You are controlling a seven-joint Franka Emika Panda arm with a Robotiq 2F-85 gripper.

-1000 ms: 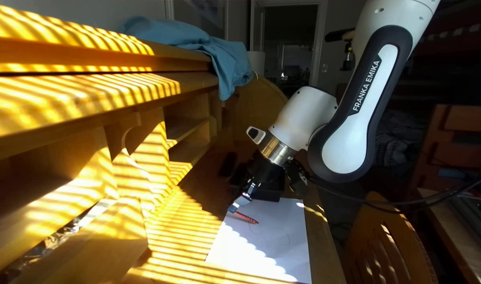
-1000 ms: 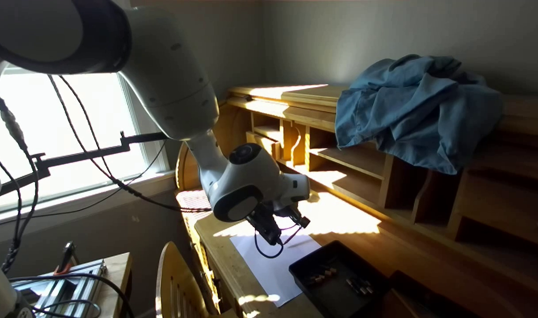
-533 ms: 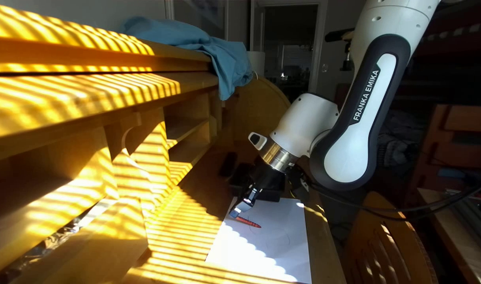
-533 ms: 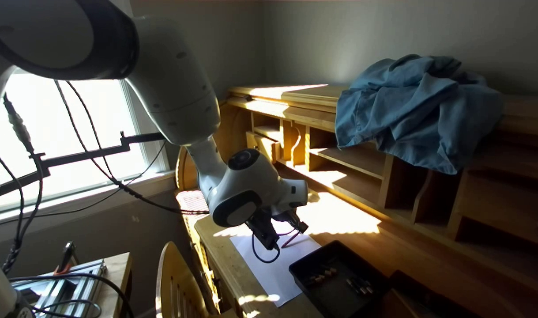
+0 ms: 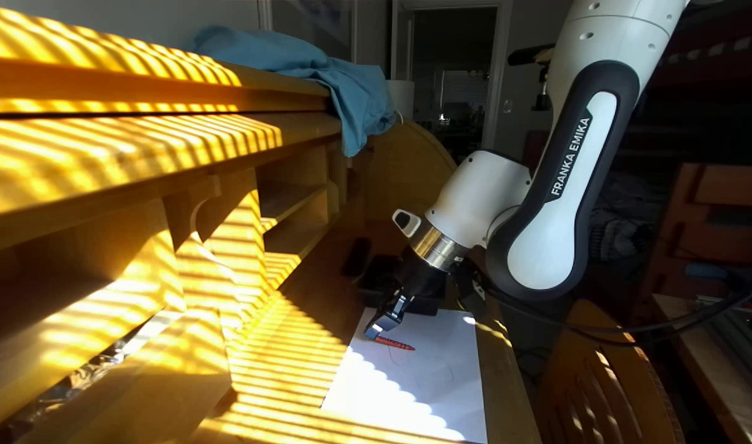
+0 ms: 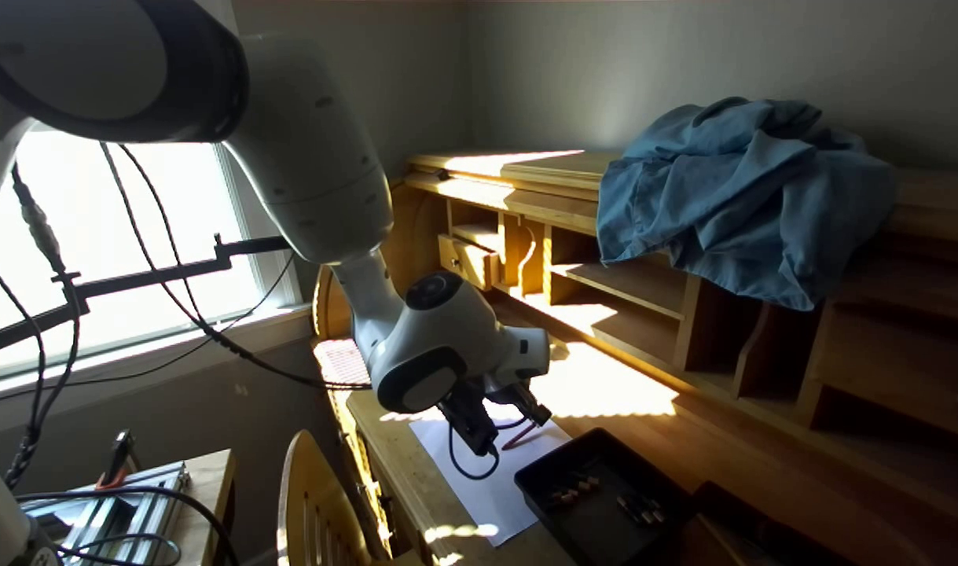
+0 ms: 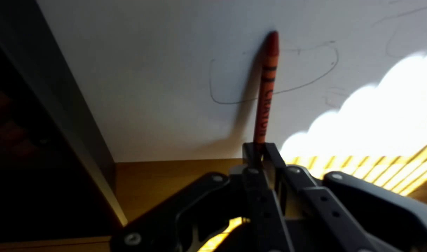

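Red crayon (image 7: 267, 87): pinched by its back end in the gripper (image 7: 259, 148), pointing out and down from there. Got squiggly-lined white paper (image 7: 146, 87) right below, black tray (image 6: 596, 528) near the gripper, both on a wooden desk (image 6: 730, 448). Further out: cubbyholes (image 6: 620, 287), blue cloth (image 6: 746, 204) draped higher up, bright window (image 6: 125, 326) well away.

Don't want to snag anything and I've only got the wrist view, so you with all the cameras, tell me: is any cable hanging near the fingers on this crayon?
Observer: Yes, in an exterior view a black cable hangs in a loop near the fingers that hold the crayon; whether it touches the paper, I can't tell.
Operator: Okay. And what's up on top of the desk?
Observer: A bunched blue cloth, part of it drooping over the front of the shelves.
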